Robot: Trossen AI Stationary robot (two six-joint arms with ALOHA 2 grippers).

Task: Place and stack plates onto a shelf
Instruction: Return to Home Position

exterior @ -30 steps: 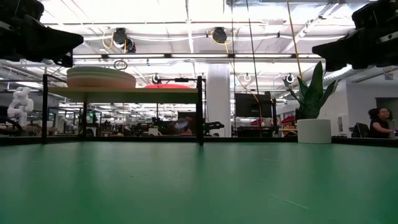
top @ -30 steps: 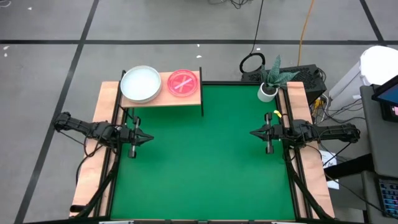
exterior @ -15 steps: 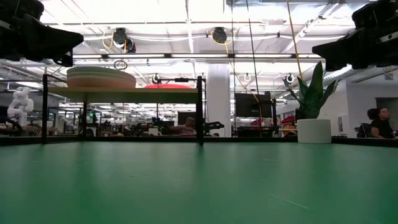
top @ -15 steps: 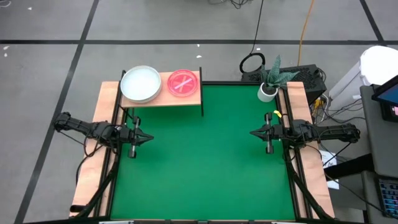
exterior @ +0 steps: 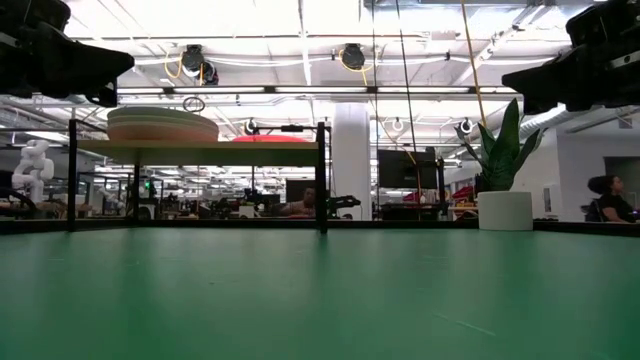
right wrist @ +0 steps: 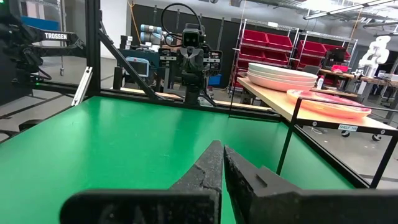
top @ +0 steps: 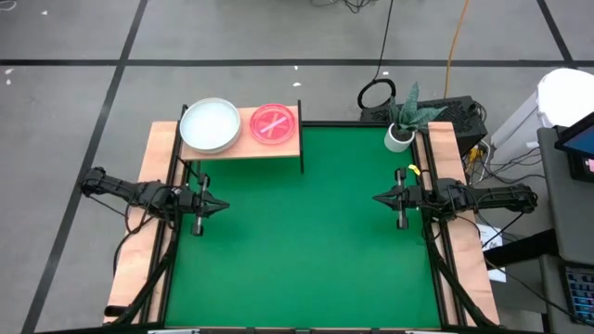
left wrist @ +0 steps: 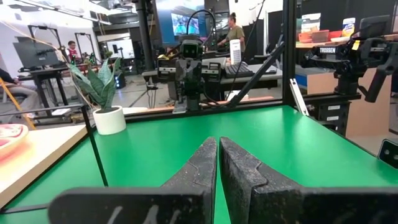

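An open robotics lab, this: red parts bins (right wrist: 264,45) on racks, a white humanoid robot (exterior: 33,165), a lit screen (left wrist: 186,23), a person (exterior: 607,195) seated

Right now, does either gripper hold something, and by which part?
Nothing is held: the left gripper and the right gripper are shut and empty; plates lie on the shelf.

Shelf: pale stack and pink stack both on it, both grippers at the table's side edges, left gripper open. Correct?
No, the left gripper is shut: the left wrist view shows its two fingers pressed together. The rest holds: the pale stack and the pink stack sit on the shelf, and both grippers are at the side edges of the table, the right gripper facing the left.
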